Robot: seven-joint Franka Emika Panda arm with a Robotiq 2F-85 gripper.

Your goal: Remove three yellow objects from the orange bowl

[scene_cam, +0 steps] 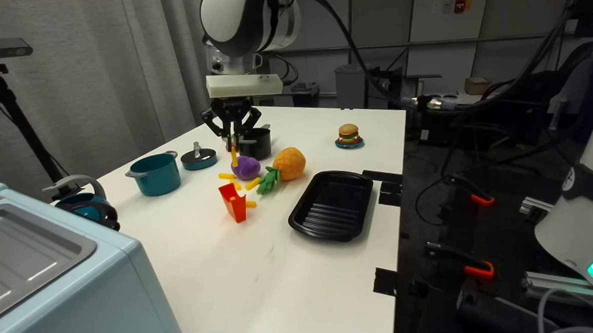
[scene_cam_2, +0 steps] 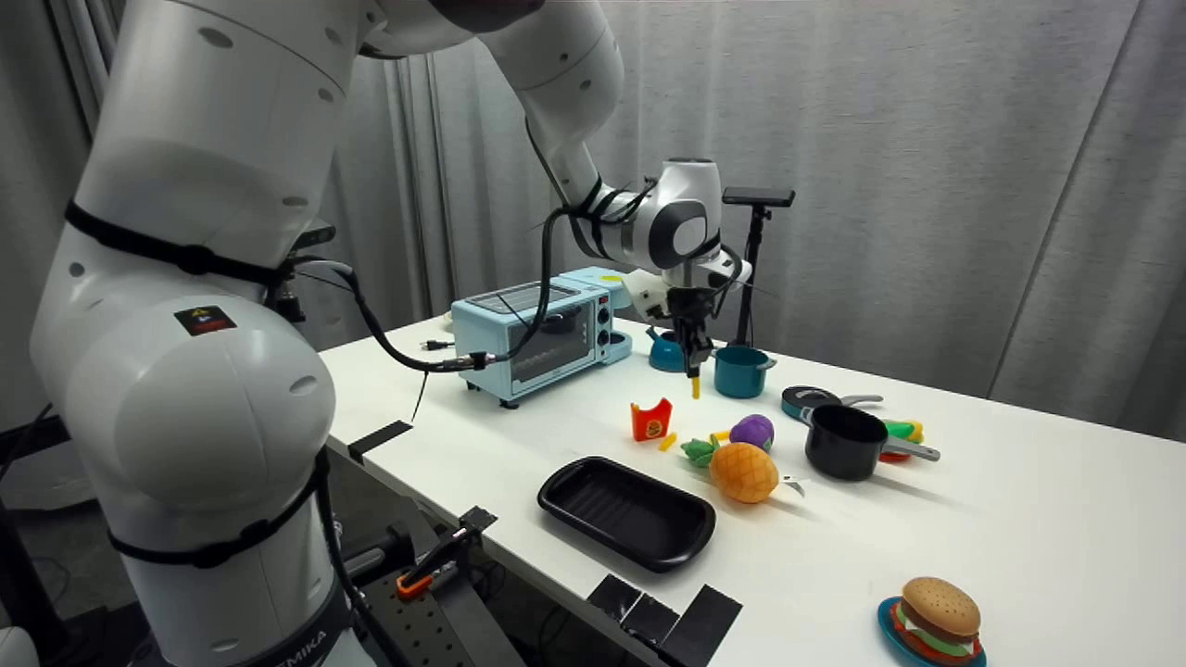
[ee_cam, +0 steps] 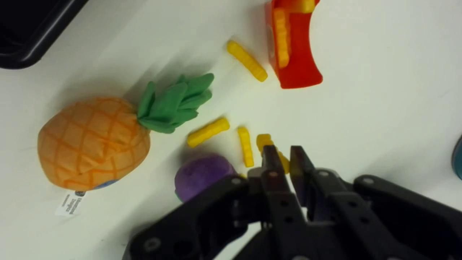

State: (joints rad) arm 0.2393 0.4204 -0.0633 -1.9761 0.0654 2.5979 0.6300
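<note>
The orange bowl, a small red-orange cup, stands on the white table in both exterior views. In the wrist view the orange bowl lies at the top, with yellow pieces in it. My gripper is shut on a yellow piece, which hangs upright from the fingertips above the table; the held piece also shows in an exterior view. In the wrist view the gripper partly hides the held piece. Several loose yellow pieces lie on the table between the bowl and a purple toy.
The purple toy and a toy pineapple lie beside the loose pieces. A black tray, teal pot, lidded pan, black pot, kettle, blue toaster oven and toy burger stand around.
</note>
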